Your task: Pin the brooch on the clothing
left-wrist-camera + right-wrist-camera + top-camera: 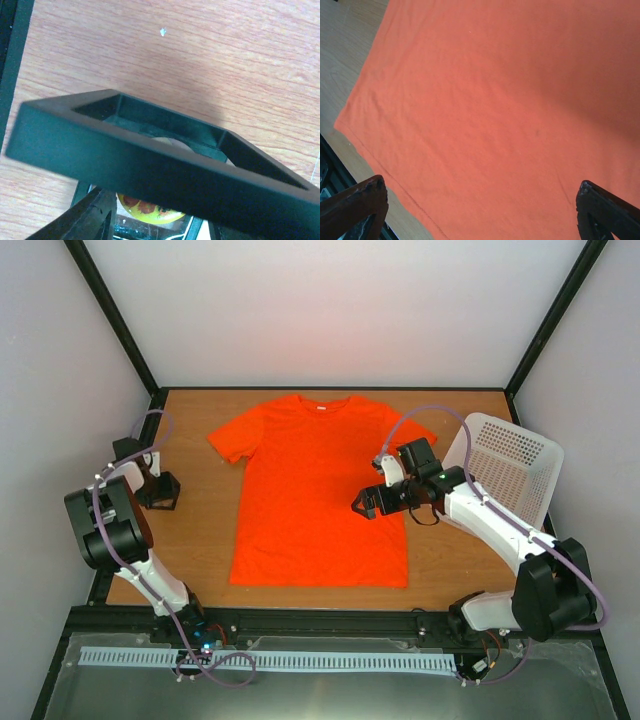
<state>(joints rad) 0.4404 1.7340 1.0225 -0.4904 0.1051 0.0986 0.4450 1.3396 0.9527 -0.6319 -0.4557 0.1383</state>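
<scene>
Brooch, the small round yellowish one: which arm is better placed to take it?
Left. The left gripper is at the small black square box, with the round yellowish brooch close by its fingers. The open right gripper hovers over the bright orange T-shirt, away from it.

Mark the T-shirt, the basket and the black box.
T-shirt [310,490]: top view, middle of the chest.
basket [512,468]: top view, perforated wall.
black box [125,160]: left wrist view, near rim.
</scene>
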